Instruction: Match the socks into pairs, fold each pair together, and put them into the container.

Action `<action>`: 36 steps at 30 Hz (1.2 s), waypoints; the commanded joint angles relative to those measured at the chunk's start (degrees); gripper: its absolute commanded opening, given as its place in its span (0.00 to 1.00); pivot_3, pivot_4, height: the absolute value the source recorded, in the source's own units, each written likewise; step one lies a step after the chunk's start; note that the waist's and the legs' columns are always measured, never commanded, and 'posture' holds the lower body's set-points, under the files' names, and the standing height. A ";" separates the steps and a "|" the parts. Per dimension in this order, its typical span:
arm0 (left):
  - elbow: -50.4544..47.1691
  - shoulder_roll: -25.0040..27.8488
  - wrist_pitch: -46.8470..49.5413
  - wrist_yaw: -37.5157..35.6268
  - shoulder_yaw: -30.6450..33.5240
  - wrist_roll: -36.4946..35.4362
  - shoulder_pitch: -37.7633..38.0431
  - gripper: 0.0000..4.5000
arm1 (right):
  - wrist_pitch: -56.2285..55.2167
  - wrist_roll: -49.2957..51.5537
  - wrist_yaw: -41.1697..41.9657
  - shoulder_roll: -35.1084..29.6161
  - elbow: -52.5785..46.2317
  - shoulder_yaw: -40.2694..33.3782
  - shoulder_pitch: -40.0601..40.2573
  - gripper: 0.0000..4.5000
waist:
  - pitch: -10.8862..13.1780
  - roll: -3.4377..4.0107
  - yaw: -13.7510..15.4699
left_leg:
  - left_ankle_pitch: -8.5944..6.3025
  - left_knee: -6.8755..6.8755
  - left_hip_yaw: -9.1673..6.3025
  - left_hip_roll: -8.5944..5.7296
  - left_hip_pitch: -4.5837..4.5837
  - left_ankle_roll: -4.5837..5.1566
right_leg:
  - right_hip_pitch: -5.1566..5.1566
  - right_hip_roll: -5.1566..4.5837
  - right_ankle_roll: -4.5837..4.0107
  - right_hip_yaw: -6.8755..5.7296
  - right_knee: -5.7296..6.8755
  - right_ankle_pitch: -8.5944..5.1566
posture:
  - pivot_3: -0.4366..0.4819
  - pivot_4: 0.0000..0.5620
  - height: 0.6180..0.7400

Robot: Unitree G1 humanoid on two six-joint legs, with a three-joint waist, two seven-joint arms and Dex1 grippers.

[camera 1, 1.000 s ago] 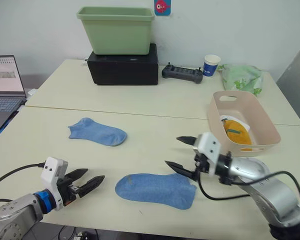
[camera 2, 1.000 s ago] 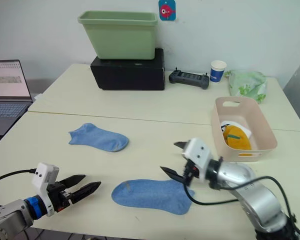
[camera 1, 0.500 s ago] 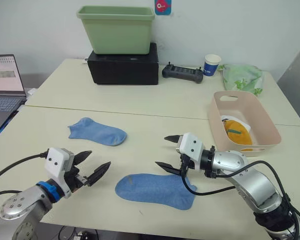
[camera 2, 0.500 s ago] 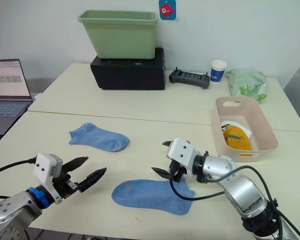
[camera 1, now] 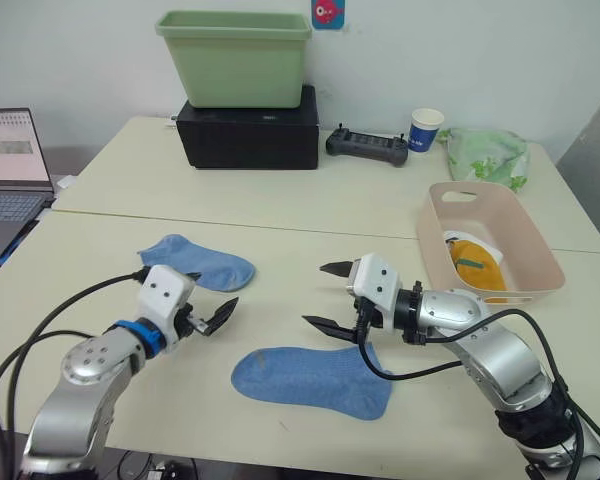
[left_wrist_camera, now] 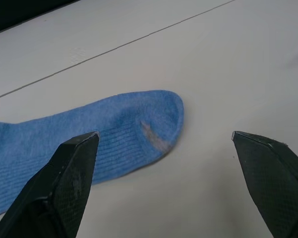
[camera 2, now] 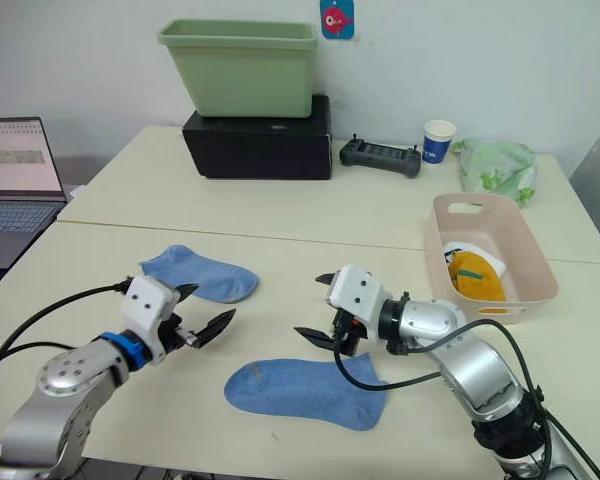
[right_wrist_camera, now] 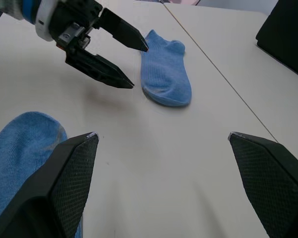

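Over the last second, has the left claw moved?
Yes. The left claw, open, has travelled forward, away from the table's near edge, and now sits just short of the far blue sock, whose place against the table seam matches.

Two head-mounted eye views look forward and down across the bench (camera 1: 380, 215), from the near edge to the back wall, sharing almost the whole scene with a slight sideways offset. The left wrist camera sits low and close over the bench, facing the toe of a light blue sock (left_wrist_camera: 89, 134). The right wrist camera looks across the bench at the left pincer (right_wrist_camera: 121, 62), and also takes in that sock.
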 commanded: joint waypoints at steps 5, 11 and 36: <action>7.51 -2.06 -0.01 0.80 -5.29 3.87 -6.46 0.80 | 1.85 1.20 -1.14 -0.20 -5.06 -2.13 1.93 1.00 | 0.00 0.00 -0.24 | 0.08 0.01 0.00 0.05 -0.14 -0.14 | -0.10 0.02 0.00 -0.01 -0.01 0.00 | 0.48 0.27 0.84; 8.34 -2.46 2.38 1.13 -5.90 4.56 -6.72 0.37 | 2.61 1.20 -2.57 -0.41 -6.24 -2.56 2.92 1.00 | 0.00 0.00 -0.18 | 0.08 0.04 -0.02 0.03 -0.20 -0.14 | -0.09 0.02 0.00 -0.08 0.04 0.00 | 0.48 0.27 0.84; -13.30 -24.90 43.73 13.24 -1.68 -23.02 -20.72 0.01 | 7.49 5.95 -2.17 -9.45 -10.39 -14.98 7.83 1.00 | -0.02 -0.04 0.23 | 0.13 0.14 -0.09 0.04 -0.62 -0.22 | -0.04 0.06 0.04 -0.39 -0.34 0.02 | 0.48 0.27 0.84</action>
